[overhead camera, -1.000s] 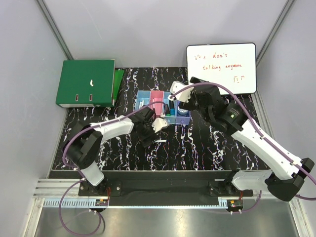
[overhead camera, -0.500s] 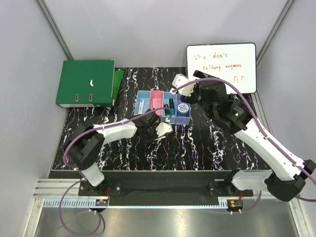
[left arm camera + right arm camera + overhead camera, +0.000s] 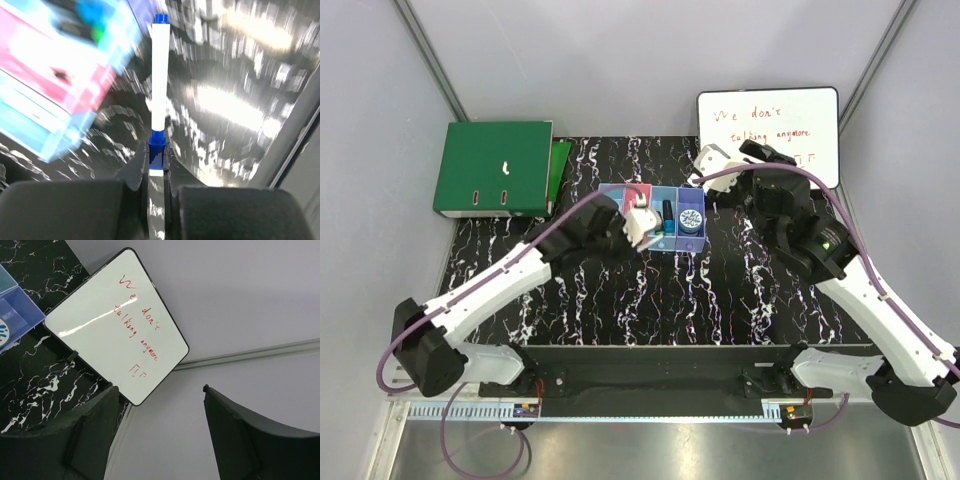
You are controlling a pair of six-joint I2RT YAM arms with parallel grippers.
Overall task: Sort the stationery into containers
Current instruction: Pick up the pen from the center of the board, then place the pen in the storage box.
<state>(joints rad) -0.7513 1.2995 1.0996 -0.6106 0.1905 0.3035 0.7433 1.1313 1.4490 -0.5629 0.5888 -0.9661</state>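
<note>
My left gripper (image 3: 157, 156) is shut on the blue end of a white marker (image 3: 159, 85), which sticks straight out from the jaws above the table. In the top view this gripper (image 3: 640, 220) hovers at the near side of the containers (image 3: 672, 247), a joined row of small bins. The pink bin (image 3: 638, 192) is beside it; its neighbour holds a black and green marker (image 3: 666, 214), and the purple-blue bin holds a round blue-and-white roll (image 3: 691, 219). My right gripper (image 3: 160, 387) is open and holds nothing, lifted just right of the row (image 3: 712, 172).
A whiteboard (image 3: 768, 135) with red writing lies at the back right, filling much of the right wrist view (image 3: 112, 320). A large green binder (image 3: 493, 167) lies at the back left. Grey walls close in the black marbled table (image 3: 720, 300).
My left gripper closed on the white marker lying on the table and carried it up toward the bins. My right arm drew back from over the bins to the right.
</note>
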